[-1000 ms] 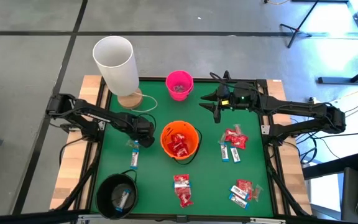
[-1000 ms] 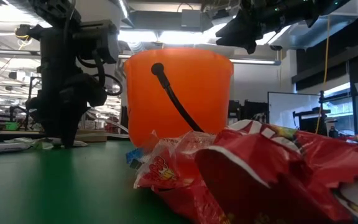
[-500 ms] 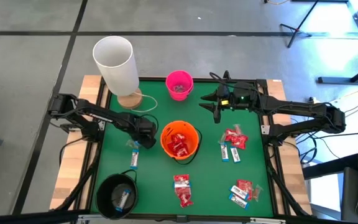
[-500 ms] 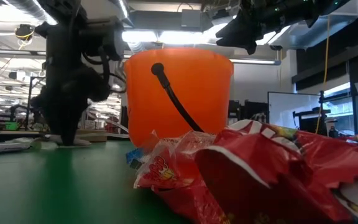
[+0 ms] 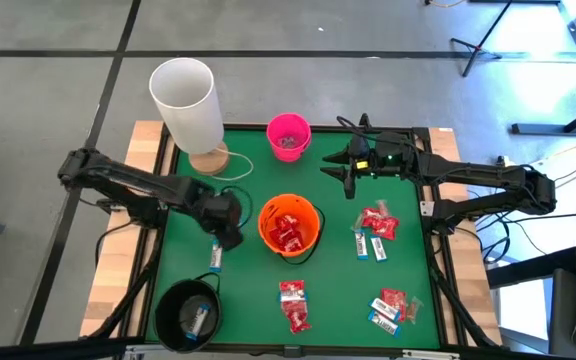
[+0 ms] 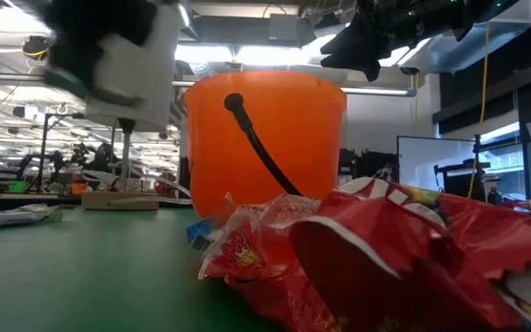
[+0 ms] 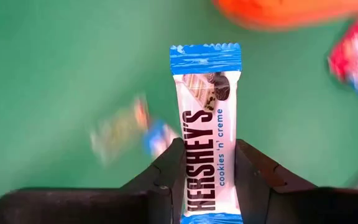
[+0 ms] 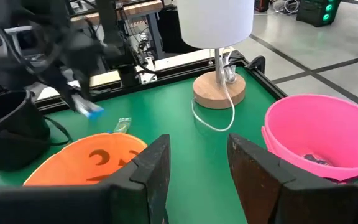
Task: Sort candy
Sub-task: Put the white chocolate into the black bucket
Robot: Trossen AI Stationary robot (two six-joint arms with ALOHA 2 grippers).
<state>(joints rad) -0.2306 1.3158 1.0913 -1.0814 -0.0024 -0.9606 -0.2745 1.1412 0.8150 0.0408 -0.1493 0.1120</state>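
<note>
Orange bucket (image 5: 290, 226) mid-table, pink bucket (image 5: 288, 136) behind, black bucket (image 5: 189, 315) front-left.

Grey concrete floor (image 5: 58, 90) around the table, crossed by dark seam lines; black stand legs (image 5: 488, 45) on it past the far right corner, under a bright patch of light. Wooden table edge (image 5: 118, 270) frames a green mat (image 5: 238, 290); white-shaded lamp (image 5: 188, 100) on a round wooden base at the far left corner. Low view: ceiling strip lights (image 6: 201, 53), cluttered workbenches (image 6: 26, 180) at left, dark wall panels (image 6: 496, 101) at right.
</note>
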